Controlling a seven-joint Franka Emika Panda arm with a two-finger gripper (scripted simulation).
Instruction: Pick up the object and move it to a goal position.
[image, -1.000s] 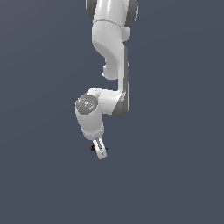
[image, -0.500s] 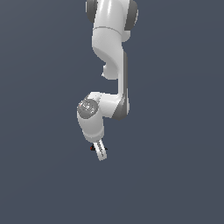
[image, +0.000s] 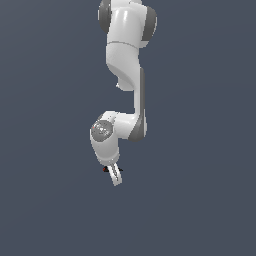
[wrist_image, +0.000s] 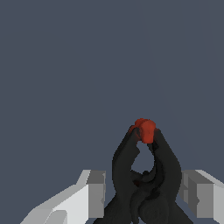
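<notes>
Wrist view: the claw (wrist_image: 142, 197) is open around the small black clamp (wrist_image: 144, 183), its pale fingers (wrist_image: 94, 194) on either side. The clamp's red tip (wrist_image: 145, 129) is sticking out beyond the fingertips. In the exterior view, the white arm (image: 125, 75) is hanging against plain grey.
</notes>
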